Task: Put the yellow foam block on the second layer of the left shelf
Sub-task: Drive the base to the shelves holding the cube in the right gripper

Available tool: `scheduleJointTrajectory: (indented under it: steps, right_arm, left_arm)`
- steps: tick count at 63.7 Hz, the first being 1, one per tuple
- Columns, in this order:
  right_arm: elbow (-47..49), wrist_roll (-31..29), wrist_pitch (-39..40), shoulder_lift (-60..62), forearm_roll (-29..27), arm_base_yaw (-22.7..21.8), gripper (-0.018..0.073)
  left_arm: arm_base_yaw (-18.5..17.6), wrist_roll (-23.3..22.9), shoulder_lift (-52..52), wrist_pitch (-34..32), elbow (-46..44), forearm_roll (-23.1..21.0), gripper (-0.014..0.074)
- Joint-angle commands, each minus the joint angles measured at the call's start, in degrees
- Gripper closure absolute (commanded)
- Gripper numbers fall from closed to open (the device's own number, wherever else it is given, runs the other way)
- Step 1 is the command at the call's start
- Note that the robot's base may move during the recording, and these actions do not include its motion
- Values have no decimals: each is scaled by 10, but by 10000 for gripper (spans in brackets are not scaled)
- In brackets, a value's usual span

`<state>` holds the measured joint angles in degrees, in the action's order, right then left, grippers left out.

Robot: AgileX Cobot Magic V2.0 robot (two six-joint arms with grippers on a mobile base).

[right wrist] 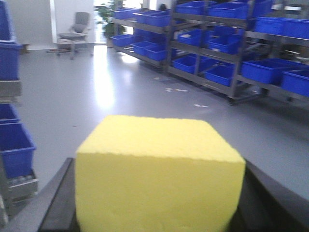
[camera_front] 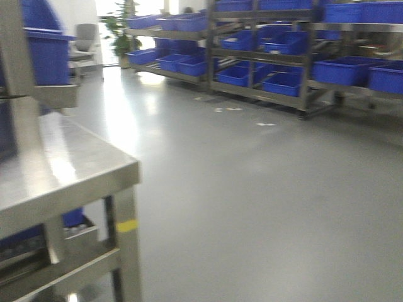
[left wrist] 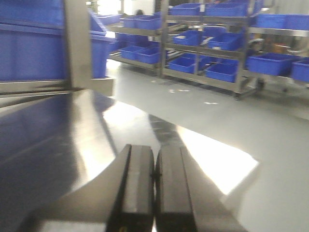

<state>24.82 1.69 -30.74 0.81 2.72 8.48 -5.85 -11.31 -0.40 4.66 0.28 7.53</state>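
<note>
Racks: blue bins [camera_front: 349,69] stand in rows on the metal racks [camera_front: 305,94] across the grey floor; their contents are too blurred to tell.
Shelf: a near blue bin [camera_front: 47,53] sits on a higher level of the steel shelf [camera_front: 69,163]; its inside is hidden.
Block: the yellow foam block [right wrist: 159,174] is held in the air, filling the gap between the black fingers [right wrist: 55,208], its sides touching both.
Right claw: the right gripper [right wrist: 159,215] is clenched on the yellow foam block.
Left claw: the left gripper [left wrist: 154,193] has its fingers pressed together with nothing between them, above the shelf's steel top near its floor-side edge.

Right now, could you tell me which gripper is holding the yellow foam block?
The right gripper: the yellow foam block sits in its grasp, while the left gripper is shut and empty.
</note>
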Motion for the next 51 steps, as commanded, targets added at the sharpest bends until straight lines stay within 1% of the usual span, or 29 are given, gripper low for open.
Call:
scheduleJointTrajectory:
  steps: [1, 51]
  right_arm:
    - [14, -5, 50, -3, 6, -4, 234]
    - [14, -5, 50, -3, 6, -4, 234]
  left_arm:
    - [-1, -2, 2, -50, 15, -4, 460]
    - [-1, -2, 2, -50, 15, -4, 460]
